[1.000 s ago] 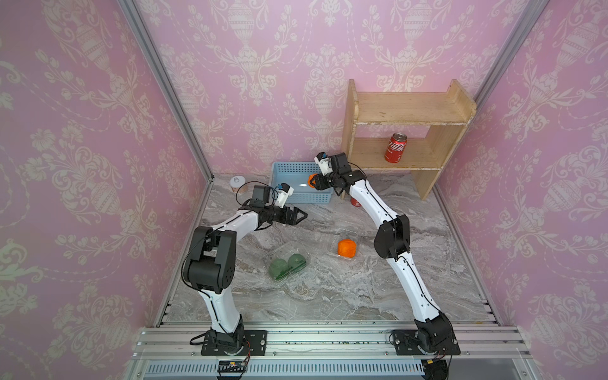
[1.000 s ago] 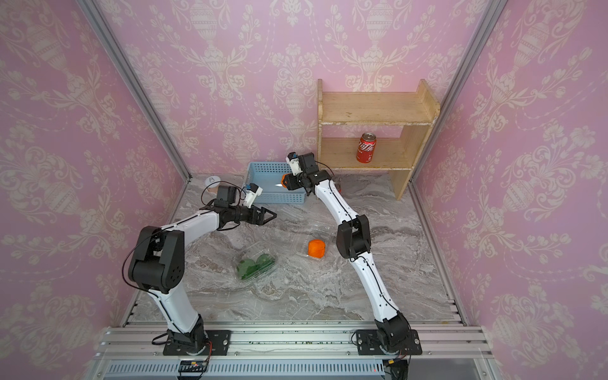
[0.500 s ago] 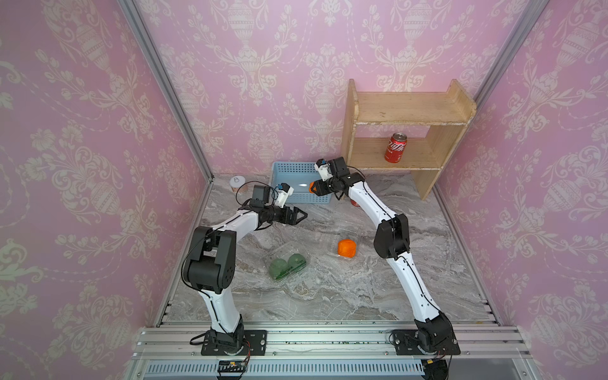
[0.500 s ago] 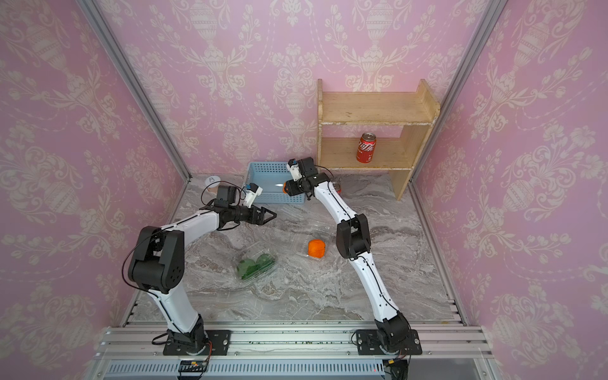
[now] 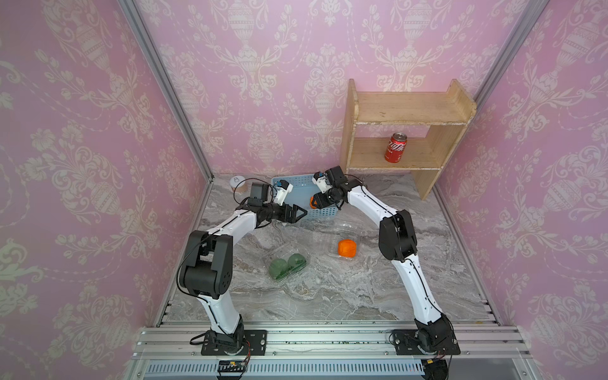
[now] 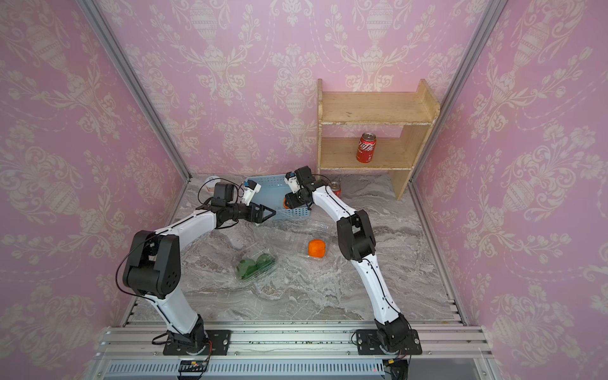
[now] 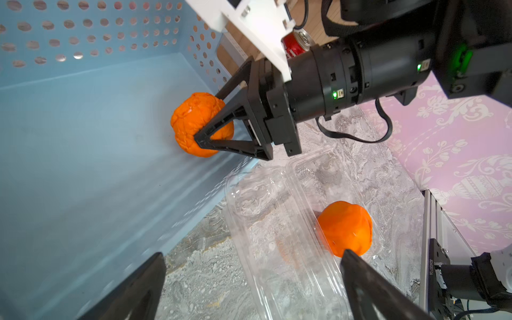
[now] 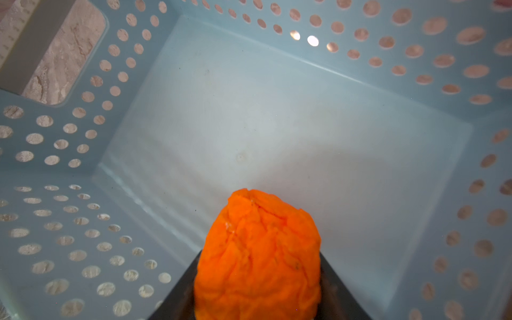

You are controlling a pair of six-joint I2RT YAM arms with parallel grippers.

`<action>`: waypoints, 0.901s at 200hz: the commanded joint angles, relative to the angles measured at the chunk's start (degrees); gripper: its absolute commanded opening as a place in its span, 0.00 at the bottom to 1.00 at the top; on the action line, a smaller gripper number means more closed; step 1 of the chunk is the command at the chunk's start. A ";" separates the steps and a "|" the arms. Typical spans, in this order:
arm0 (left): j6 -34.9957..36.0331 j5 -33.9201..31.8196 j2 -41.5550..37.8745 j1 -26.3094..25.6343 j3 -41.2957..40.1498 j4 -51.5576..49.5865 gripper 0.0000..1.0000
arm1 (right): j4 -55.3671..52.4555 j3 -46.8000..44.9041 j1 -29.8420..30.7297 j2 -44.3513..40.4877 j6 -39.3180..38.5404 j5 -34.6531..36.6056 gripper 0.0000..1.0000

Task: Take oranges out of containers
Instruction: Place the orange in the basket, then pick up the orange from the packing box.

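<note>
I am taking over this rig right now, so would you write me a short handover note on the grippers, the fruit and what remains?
Left gripper: open and empty, hovering beside the blue basket.
Right gripper: shut on one orange, held inside the blue basket, not yet released.
Other orange: sitting in the open clear container.
Two green oranges: both inside the second clear container; I cannot tell whether its lid is latched.
Done: one orange is out.
Left: release it, then take out the other orange and both green ones.
</note>
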 commanded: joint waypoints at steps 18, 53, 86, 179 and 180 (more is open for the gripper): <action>0.87 -0.11 -1.44 0.06 -0.62 -1.01 0.99 | 5.74 -6.20 0.46 -7.92 -0.42 1.84 0.52; -0.06 0.41 -1.29 0.05 -0.92 -0.11 0.99 | -0.45 8.58 0.63 -0.09 0.45 3.54 0.73; -0.78 0.46 -2.40 0.11 -2.14 1.17 0.99 | -4.66 16.47 0.72 3.99 -0.26 4.32 0.84; -0.04 -0.19 -0.83 -0.02 -2.00 2.10 0.99 | -2.69 -36.24 1.72 -37.53 -6.70 9.70 0.77; -0.03 -0.17 -0.80 0.01 -2.02 2.15 0.99 | -2.69 -36.78 1.75 -37.77 -6.61 9.71 0.76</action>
